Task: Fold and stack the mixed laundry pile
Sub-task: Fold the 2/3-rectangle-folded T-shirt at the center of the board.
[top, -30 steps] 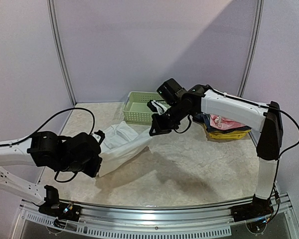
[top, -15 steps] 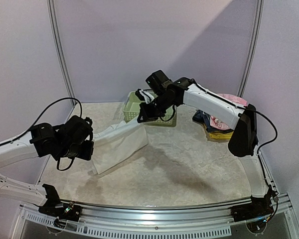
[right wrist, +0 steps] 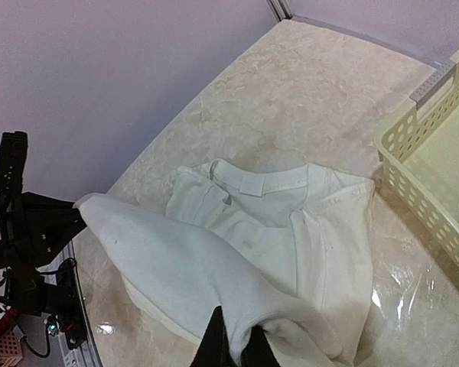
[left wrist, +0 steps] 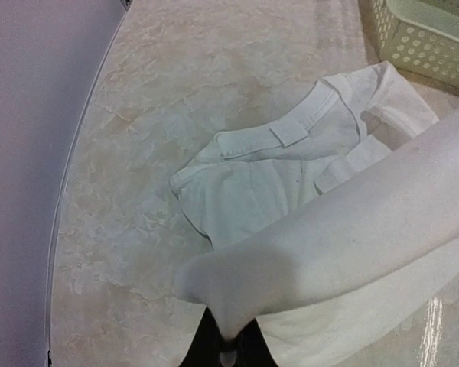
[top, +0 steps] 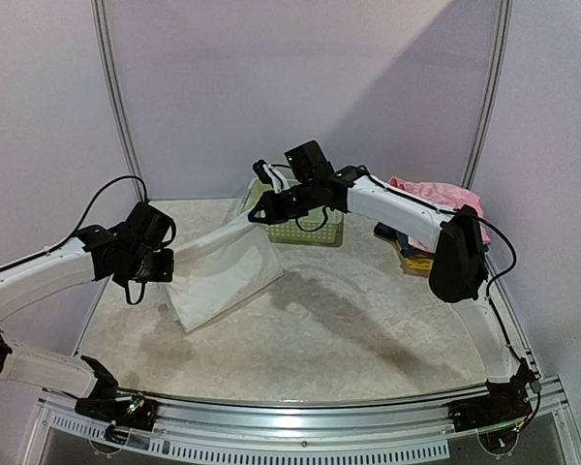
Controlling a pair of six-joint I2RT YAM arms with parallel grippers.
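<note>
The white garment (top: 225, 274) lies on the table left of centre, with one edge lifted and stretched between my two grippers. My left gripper (top: 165, 268) is shut on that edge at its left end; in the left wrist view the cloth (left wrist: 291, 176) bunches between the black fingers (left wrist: 206, 348). At the other end, in front of the basket, my right gripper (top: 257, 215) is shut on the same edge. In the right wrist view the collar and the flat body of the garment (right wrist: 291, 229) lie spread below the held fold. A pink cloth (top: 436, 191) rests at the far right.
A pale green lattice basket (top: 315, 232) stands at the back, just behind the right gripper, also seen as the basket (right wrist: 436, 160) and the basket (left wrist: 428, 38). Folded dark blue and yellow clothes (top: 412, 250) sit under the pink cloth at the right. Purple walls close in on the left and at the back.
Both grippers have moved toward the back left with the white garment's edge, the right one swinging left in front of the basket. The garment has slid left and its fold now stretches less tightly.
</note>
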